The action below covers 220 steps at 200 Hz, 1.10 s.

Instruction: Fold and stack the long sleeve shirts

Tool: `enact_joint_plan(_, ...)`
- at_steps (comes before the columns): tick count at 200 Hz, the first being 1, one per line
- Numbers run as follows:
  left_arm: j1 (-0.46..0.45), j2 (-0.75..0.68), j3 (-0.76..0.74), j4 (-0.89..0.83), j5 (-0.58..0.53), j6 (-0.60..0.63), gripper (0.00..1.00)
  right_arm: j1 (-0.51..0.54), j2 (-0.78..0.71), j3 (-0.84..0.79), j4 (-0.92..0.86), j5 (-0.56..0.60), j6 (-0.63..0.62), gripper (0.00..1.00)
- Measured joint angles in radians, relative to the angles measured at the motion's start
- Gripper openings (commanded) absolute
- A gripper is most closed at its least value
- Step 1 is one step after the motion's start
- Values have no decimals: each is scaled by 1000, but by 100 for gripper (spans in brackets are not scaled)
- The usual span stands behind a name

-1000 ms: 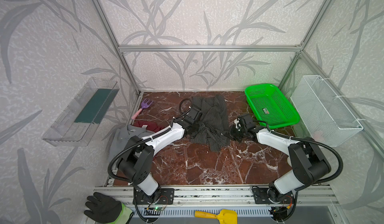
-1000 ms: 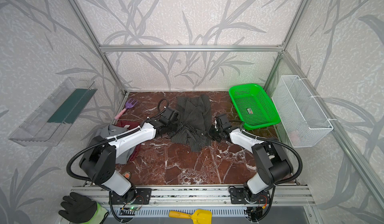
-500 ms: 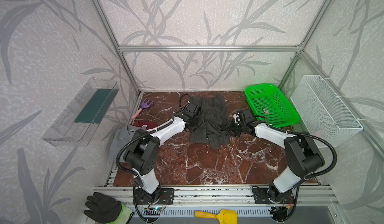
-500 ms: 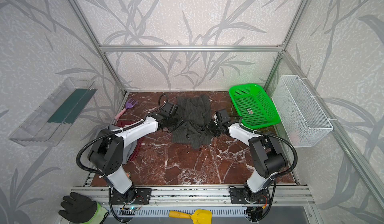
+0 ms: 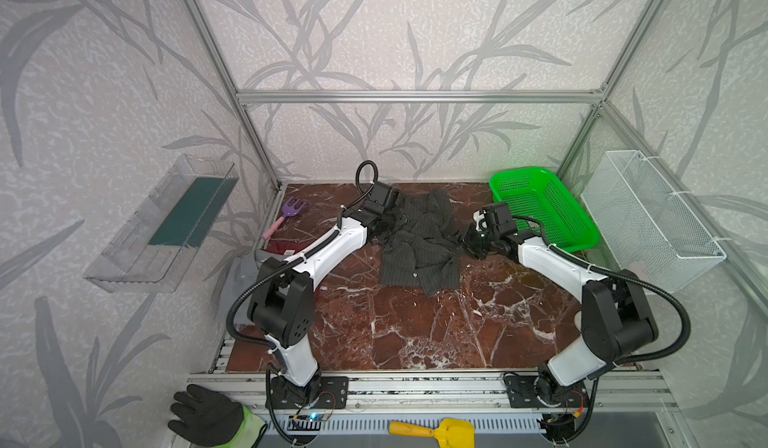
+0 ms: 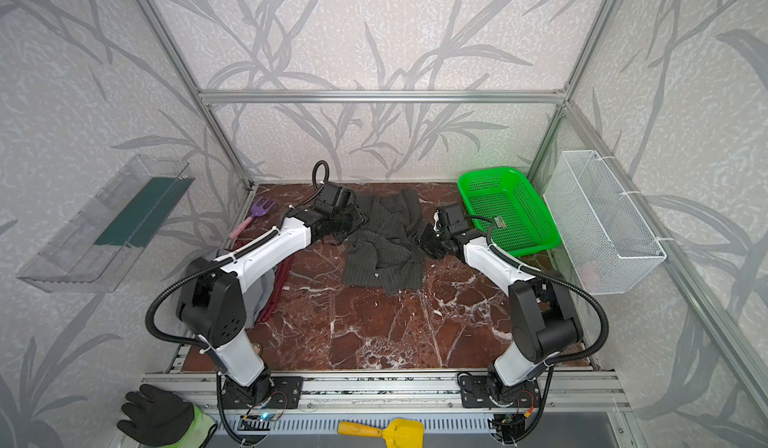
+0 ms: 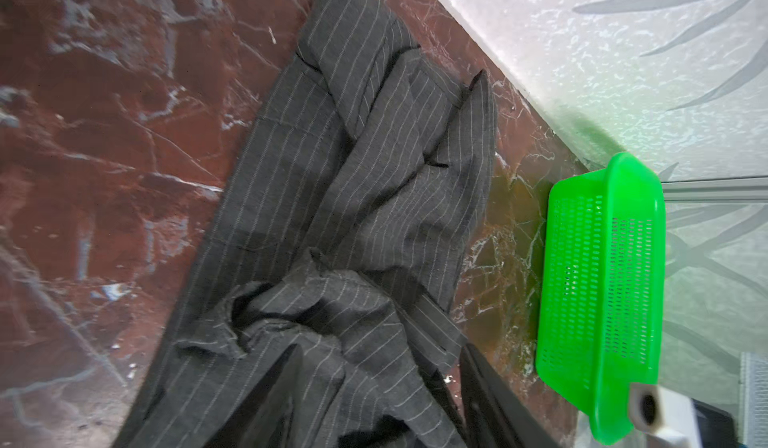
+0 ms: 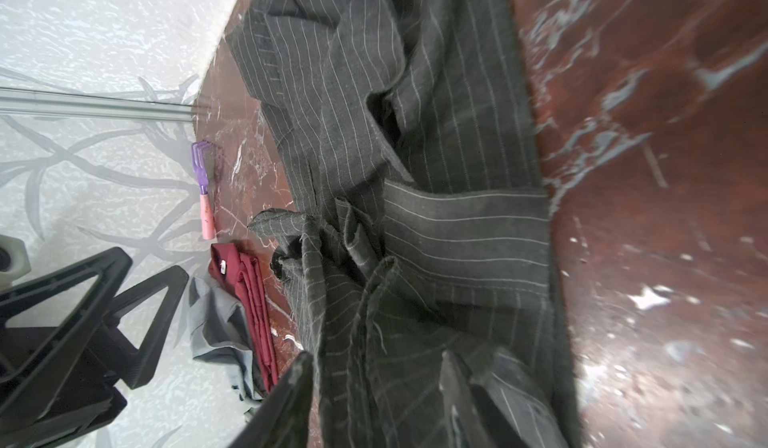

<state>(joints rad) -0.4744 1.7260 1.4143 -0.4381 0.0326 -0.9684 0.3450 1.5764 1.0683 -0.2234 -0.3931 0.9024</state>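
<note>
Pinstriped shirt sits bunched on the worktop, toward the back. Wrist views show left pincer and right pincer both spread wide over it. Only the right wrist clearly catches the red shirt against the grey shirt. Green basket: just a label.

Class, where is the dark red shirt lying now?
In both top views, the dark red shirt lies at the table's left edge, against the grey shirt, near the purple rake.
</note>
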Motion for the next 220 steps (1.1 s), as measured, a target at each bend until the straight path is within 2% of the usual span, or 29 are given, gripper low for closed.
enact_joint_plan(48,4,-101,-142,-16,-33,99,62,26,-196,-127,-25,19,-47,54)
enact_joint_plan(92,4,-76,-175,-24,-21,143,62,158,-216,-214,-19,42,-58,54)
enact_joint_plan(147,4,19,-172,-27,24,161,62,193,-39,-206,57,47,-36,51)
enact_joint_plan(188,4,53,-155,-36,32,169,62,177,82,-82,95,46,-18,36)
enact_joint_plan(220,5,71,-113,-40,29,182,62,147,160,12,128,33,10,34)
